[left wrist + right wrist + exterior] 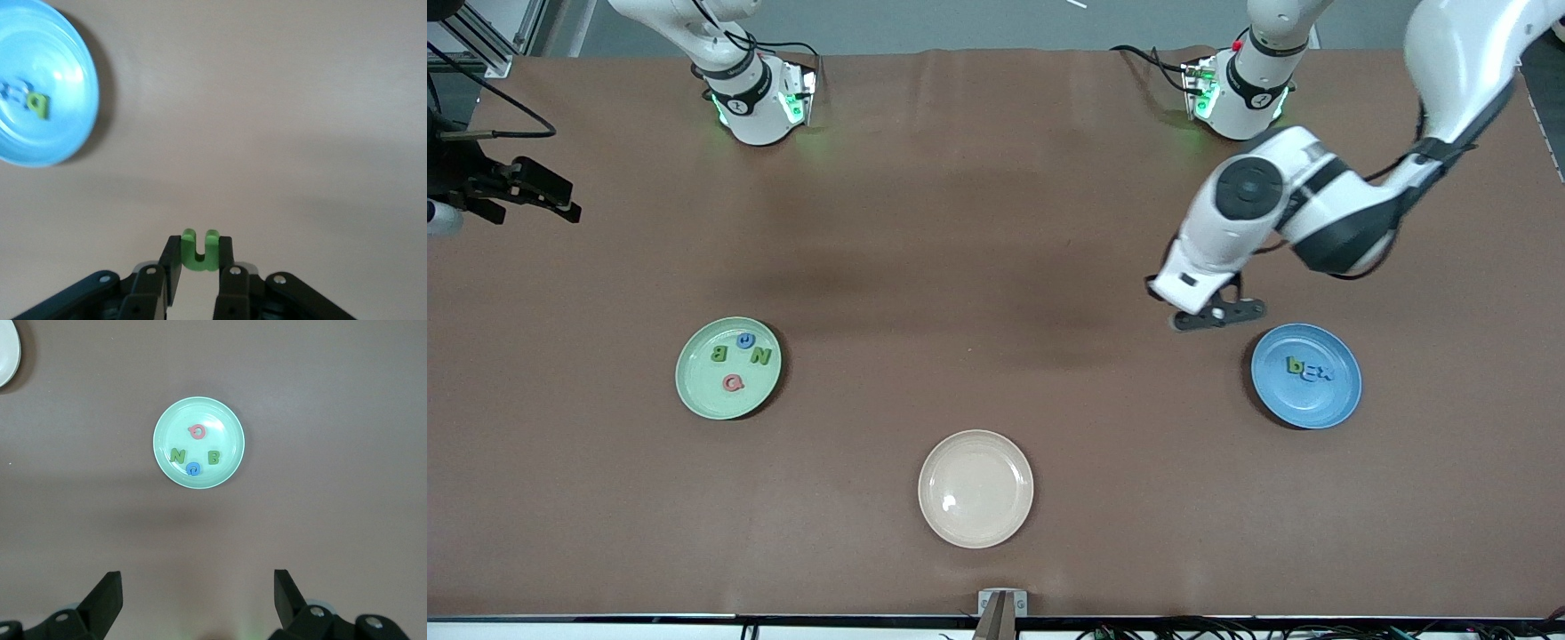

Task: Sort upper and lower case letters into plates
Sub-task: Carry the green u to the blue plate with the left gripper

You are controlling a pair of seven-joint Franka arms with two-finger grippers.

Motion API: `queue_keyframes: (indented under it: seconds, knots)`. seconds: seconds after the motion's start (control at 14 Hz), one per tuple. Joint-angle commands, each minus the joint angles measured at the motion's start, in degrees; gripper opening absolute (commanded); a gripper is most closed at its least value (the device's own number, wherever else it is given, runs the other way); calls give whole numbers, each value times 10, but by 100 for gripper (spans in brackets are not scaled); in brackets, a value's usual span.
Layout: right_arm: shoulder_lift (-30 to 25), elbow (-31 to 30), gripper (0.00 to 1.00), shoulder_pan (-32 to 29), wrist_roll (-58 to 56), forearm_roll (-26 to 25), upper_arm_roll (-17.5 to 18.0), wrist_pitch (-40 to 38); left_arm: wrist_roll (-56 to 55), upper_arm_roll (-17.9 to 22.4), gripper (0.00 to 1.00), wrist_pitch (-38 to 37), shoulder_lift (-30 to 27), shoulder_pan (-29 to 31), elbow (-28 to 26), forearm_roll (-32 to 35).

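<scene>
The mint green plate (694,391) (165,430) holds a pink Q (733,383), a green B (719,354), a green N (759,356) and a blue letter (745,340). On the sky blue plate (1316,409) (60,127) lie a green b (1294,364) and blue letters (1319,372). My left gripper (1218,313) (200,245) hangs over the bare table beside the blue plate, shut on a green U-shaped letter (199,261). Toward the right arm's end of the table, my right gripper (551,197) (198,600) stays high and open, holding nothing.
A cream-beige plate (975,488) with nothing on it sits nearest the front camera, between the two coloured plates. Both arm bases (756,98) (1236,93) stand along the table edge farthest from the front camera. A brown mat covers the whole table.
</scene>
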Motion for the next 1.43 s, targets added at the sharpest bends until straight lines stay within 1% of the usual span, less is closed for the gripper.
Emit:
queue_keyframes:
  seconds: [0.0, 0.14, 0.21, 0.36, 0.64, 0.93, 1.0, 1.29, 1.36]
  knots:
    - [-8, -7, 100, -1, 8, -2, 2, -2, 64, -1, 1, 58, -1, 44, -58, 66]
    - [-8, -7, 100, -1, 8, -2, 2, -2, 77, 12, 1, 105, 5, 88, -99, 132]
    - [-8, -7, 100, -1, 7, -2, 2, -2, 97, 23, 1, 128, 7, 104, -111, 148]
    - [-8, -7, 100, -1, 7, -2, 2, -1, 144, 79, 1, 183, 6, 109, -118, 174]
    - [-8, -9, 100, -1, 8, -2, 2, -2, 205, 138, 1, 228, 7, 110, -117, 181]
    - [-8, -9, 100, -1, 8, -2, 2, -2, 280, 204, 1, 293, 13, 110, -110, 181]
    - [-8, -9, 100, -1, 8, -2, 2, -3, 298, 212, 1, 300, 15, 108, -104, 181]
    - [-8, -9, 100, 1, 19, -2, 3, -2, 301, 220, 1, 300, 30, 93, -96, 180]
    - [-8, -9, 100, 1, 19, -2, 3, -2, 302, 231, 2, 300, 30, 85, -95, 180]
